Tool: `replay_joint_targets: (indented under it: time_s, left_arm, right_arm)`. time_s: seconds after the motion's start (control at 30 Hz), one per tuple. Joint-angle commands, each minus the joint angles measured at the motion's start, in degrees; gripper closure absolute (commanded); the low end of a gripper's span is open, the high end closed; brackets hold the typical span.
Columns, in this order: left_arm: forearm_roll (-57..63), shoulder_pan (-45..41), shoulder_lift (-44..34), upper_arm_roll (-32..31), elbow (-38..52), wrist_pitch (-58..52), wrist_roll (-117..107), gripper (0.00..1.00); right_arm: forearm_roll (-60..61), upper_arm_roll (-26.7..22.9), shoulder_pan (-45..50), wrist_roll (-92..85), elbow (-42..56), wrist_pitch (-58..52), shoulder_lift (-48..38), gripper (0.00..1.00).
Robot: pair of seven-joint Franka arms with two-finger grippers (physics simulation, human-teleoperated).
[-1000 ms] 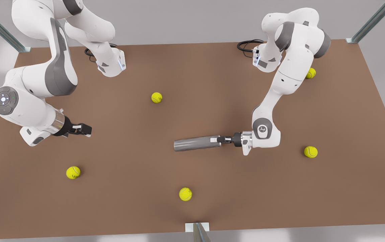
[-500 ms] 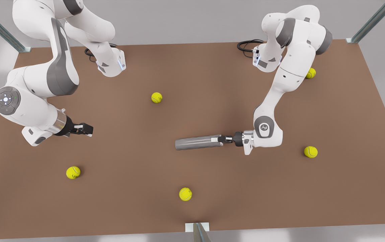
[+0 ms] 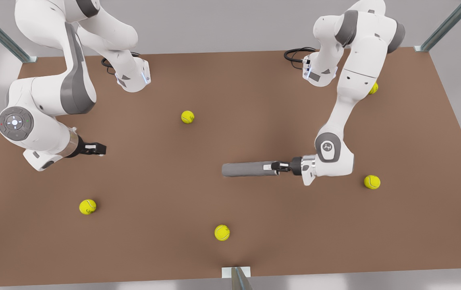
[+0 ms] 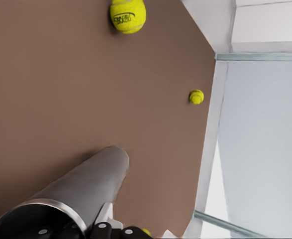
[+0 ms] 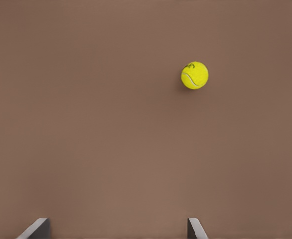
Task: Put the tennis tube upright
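Left claw pinching rim end of tennis tube, which has slid toward front view's right and lies flat on table.

Vs half a sec ago: tube + left arm have shifted toward front view's right, and tube now reads nearly level rather than slightly slanted; judged, it's being dragged or repositioned, not tipped up, so upright step isn't done. Tube lies lengthwise away from left claw, near mid-table; claw grips the light-rimmed open end, far closed end points to front view's left. Right claw, at front view's left and well apart from tube, has pulled back a little; fingers spread, holding nothing, waiting above bare table w/ a tennis ball ahead.
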Motion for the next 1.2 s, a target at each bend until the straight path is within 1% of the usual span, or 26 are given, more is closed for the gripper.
replay_joint_targets:
  time_s: [0.0,0.07,0.23,0.27,0.47,0.63,0.67,0.83,1.03,1.17]
  left_arm:
    - [1.4,0.0,-0.2,0.2,0.0,-0.4,0.0,0.79]
    - [3.6,0.0,-1.1,0.8,0.0,-0.8,-0.8,0.79]
    - [8.5,0.0,-3.9,5.2,0.2,-4.7,-1.6,0.79]
    - [11.8,0.0,-4.3,5.6,0.4,-4.8,-3.2,0.79]
    - [17.5,2.1,-6.9,5.8,0.7,-4.7,-3.2,0.79]
    - [26.4,2.9,-9.0,5.9,3.0,-4.7,-5.8,0.79]
    - [28.4,3.0,-9.4,7.3,3.2,-4.7,-5.8,0.79]
    - [33.9,3.0,-10.8,8.2,4.0,-4.7,-7.1,0.79]
    - [46.5,3.1,-13.0,9.0,5.3,-4.7,-10.3,0.79]
    - [52.8,3.1,-13.6,10.0,5.4,-4.3,-10.9,0.79]
  right_arm:
    - [-0.2,0.0,-0.1,-0.1,0.1,0.0,0.0,0.00]
    - [-0.2,0.0,0.5,-0.1,0.0,-0.1,0.0,0.00]
    - [-0.6,-0.1,1.0,-0.3,0.1,-0.1,0.0,0.00]
    - [-0.6,-0.1,0.8,-0.3,0.1,-0.2,0.0,0.00]
    - [-0.6,-0.1,0.5,-0.4,0.1,-0.1,0.0,0.00]
    - [-0.6,-0.2,0.6,-0.4,0.1,-0.1,0.0,0.00]
    - [-0.6,-0.1,0.5,-0.4,0.2,-0.1,0.0,0.00]
    - [-0.5,-0.1,0.4,-0.4,0.1,-0.1,0.0,0.00]
    - [-0.4,-0.3,-0.1,-0.3,0.1,-0.1,0.0,0.00]
    - [-0.7,-0.3,-0.1,-0.3,0.1,-0.1,0.0,0.00]
